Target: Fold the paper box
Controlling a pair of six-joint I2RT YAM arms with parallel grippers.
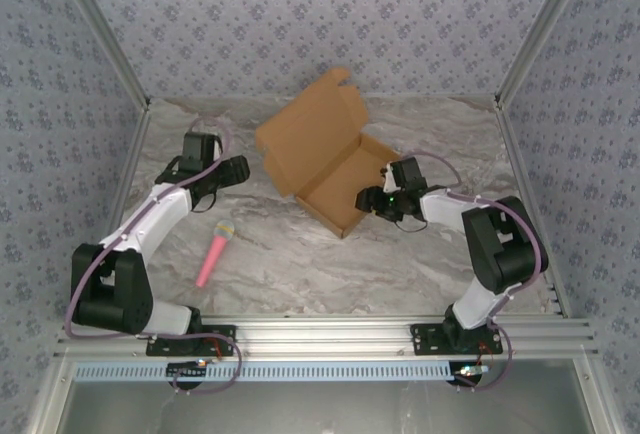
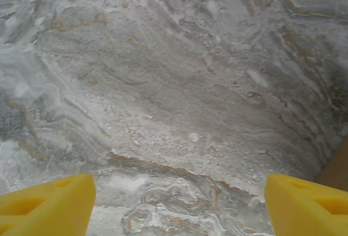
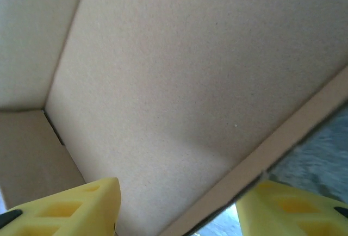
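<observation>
A marble-patterned counter sits inside walls of blue-grey floral wallpaper framed by aluminium posts. The paper box lies open toward the back centre, its lid flap raised. A pink stick rests on the counter near the left arm.

The overhead view places the left claw just left of the box and the right claw at the box's near right wall. The left wrist view adds that the left claw is spread wide over bare marble, with a cardboard sliver at the frame's right edge. The right wrist view shows the right claw spread astride the box wall, one finger over the box floor, the other outside.
</observation>
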